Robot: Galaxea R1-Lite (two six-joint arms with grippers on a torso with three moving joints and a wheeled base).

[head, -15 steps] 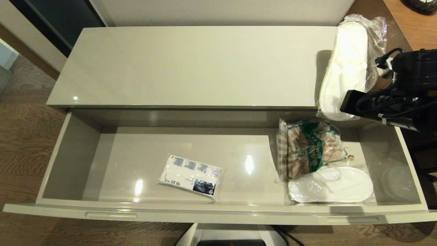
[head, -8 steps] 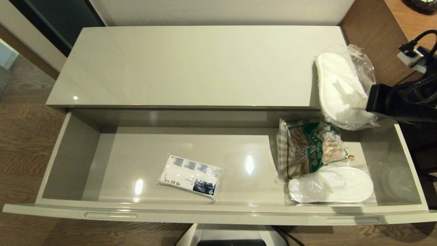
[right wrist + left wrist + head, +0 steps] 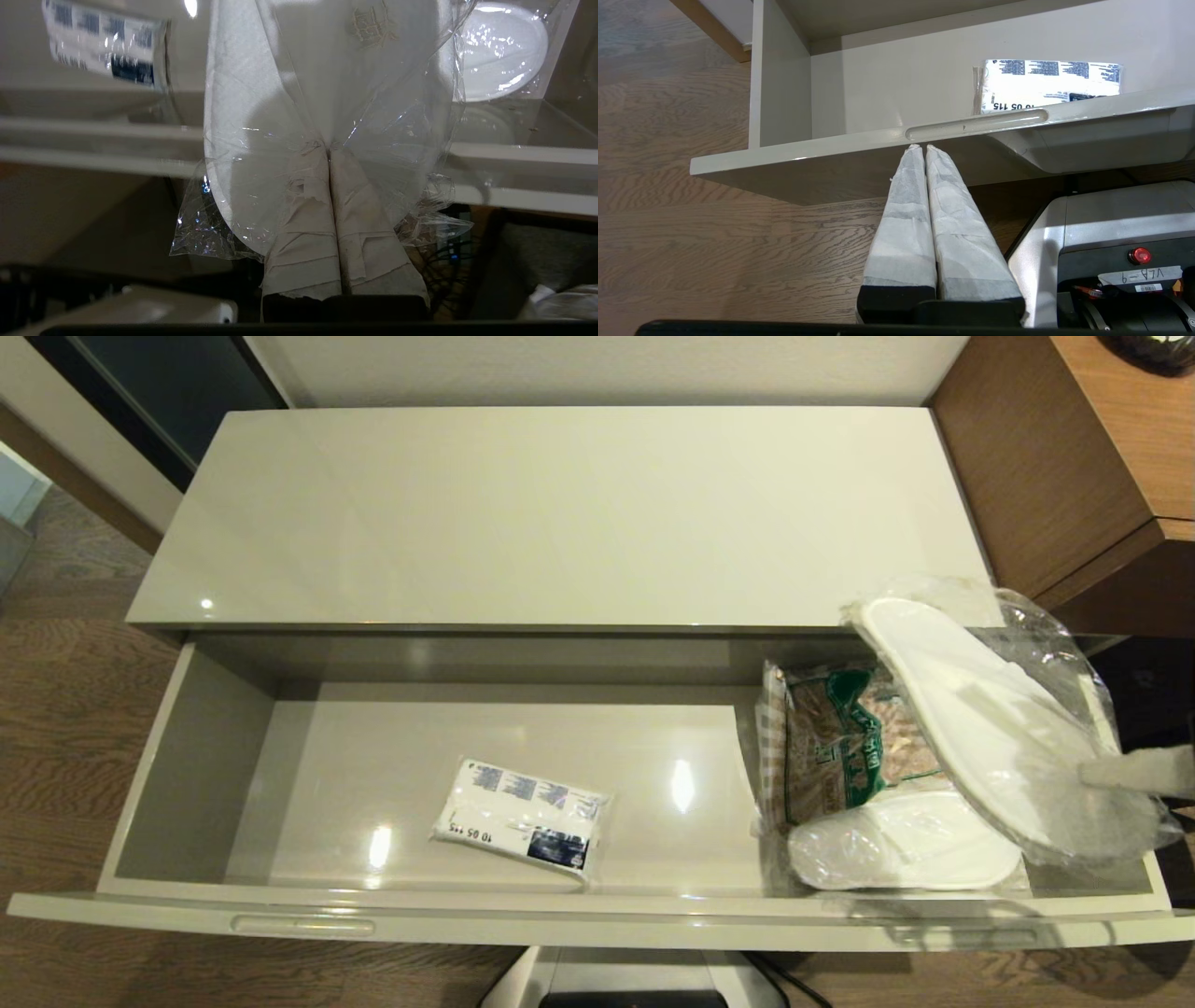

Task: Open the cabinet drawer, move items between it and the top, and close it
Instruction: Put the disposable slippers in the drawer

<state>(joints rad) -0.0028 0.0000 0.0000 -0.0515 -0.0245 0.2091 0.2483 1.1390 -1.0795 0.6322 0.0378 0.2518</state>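
Observation:
The cabinet drawer [image 3: 187,775] stands pulled fully out. Inside it lie the tissue pack [image 3: 518,817] left of the middle and one wrapped slipper [image 3: 906,845] at the right front. My right gripper [image 3: 1094,773] is shut on the clear wrap of a second slipper [image 3: 971,709], which hangs tilted over the drawer's right end; in the right wrist view that slipper [image 3: 289,93] spreads out beyond the gripper [image 3: 328,148]. The top [image 3: 560,513] is bare. My left gripper [image 3: 923,147] is shut on nothing, just below the drawer front's left handle slot [image 3: 976,126].
A brown-and-green checked snack bag [image 3: 836,747] lies in the drawer's right part, partly under the slippers. A brown wood desk [image 3: 1055,467] adjoins the cabinet on the right. The robot's base [image 3: 1111,252] sits under the drawer front. Wood floor lies to the left.
My right gripper has carried the wrapped slipper off the top's right end, forward and up over the drawer's right end. The arm has drawn back toward the right edge. The left gripper's earlier state is not shown.

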